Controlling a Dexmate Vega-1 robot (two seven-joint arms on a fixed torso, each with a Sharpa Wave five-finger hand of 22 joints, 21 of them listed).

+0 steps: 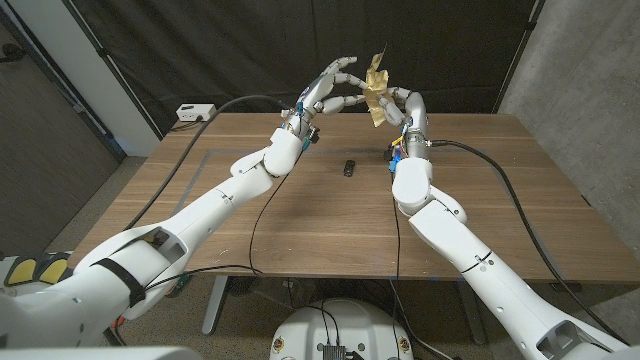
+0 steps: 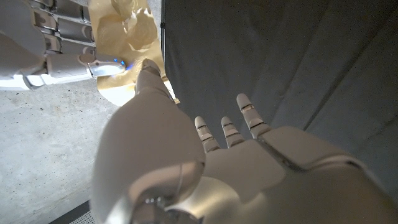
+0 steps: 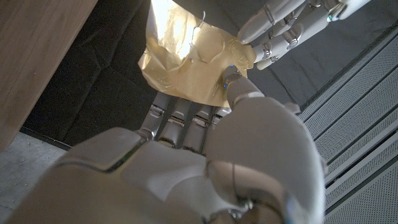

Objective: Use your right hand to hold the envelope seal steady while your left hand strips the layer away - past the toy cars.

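A crumpled golden envelope [image 1: 377, 92] is held up in the air over the far part of the table. My right hand [image 1: 408, 108] grips it from the right, thumb pressed on the paper [image 3: 186, 59] against the fingers [image 3: 180, 118] behind. My left hand [image 1: 330, 90] reaches in from the left to the envelope's near edge [image 2: 121, 37] with its thumb [image 2: 149, 81], while its other fingers [image 2: 249, 115] are spread. A small black toy car [image 1: 349, 167] sits on the table below the hands. Blue and yellow wiring shows at my right wrist.
The wooden table [image 1: 300, 220] stretches out under both arms. A white power box [image 1: 194, 112] with a black cable sits at the far left corner. A dark curtain hangs behind the table, and a concrete wall [image 1: 590, 60] rises at the right.
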